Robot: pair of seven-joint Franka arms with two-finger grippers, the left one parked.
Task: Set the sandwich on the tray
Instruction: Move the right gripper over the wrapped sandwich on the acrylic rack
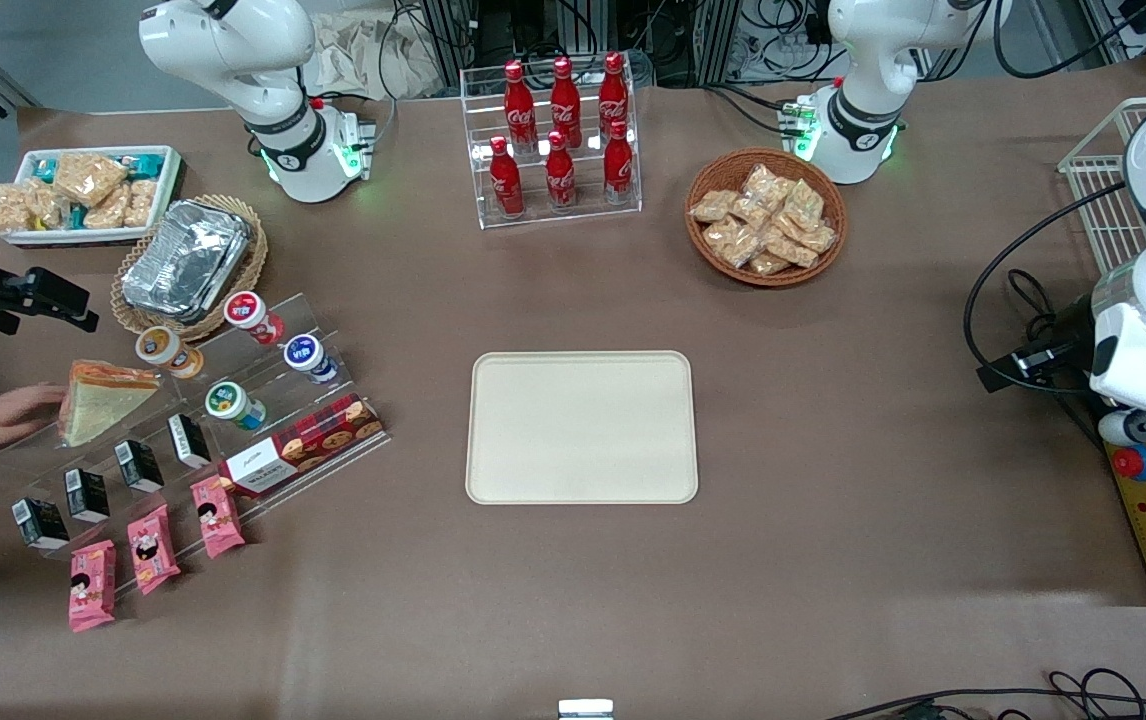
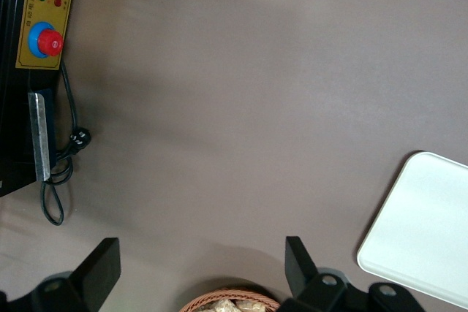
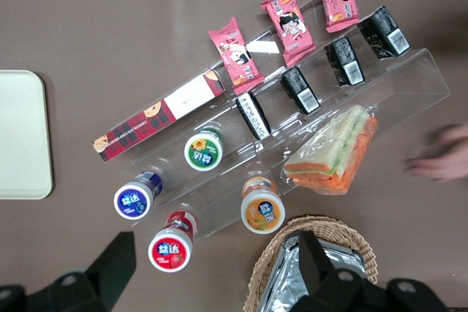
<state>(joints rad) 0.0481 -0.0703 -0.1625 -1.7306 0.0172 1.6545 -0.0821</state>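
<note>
Black-fingered gripper (image 3: 212,268) wide open, empty, above the sandwich (image 3: 333,157).

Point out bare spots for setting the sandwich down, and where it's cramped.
Free: the whole cream rectangular tray, and the brown table between it and the wicker basket of snack packets. Crowded: the clear acrylic stepped rack holding the wrapped triangular sandwich; the open gripper hovers above it.

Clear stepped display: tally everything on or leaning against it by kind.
Pink snack packets: 3
Black cartons: 4
Yogurt cups: 4
Cookie box: 1
Sandwich: 1
Total: 13
Tool, open, hovers near the Yogurt cups.
</note>
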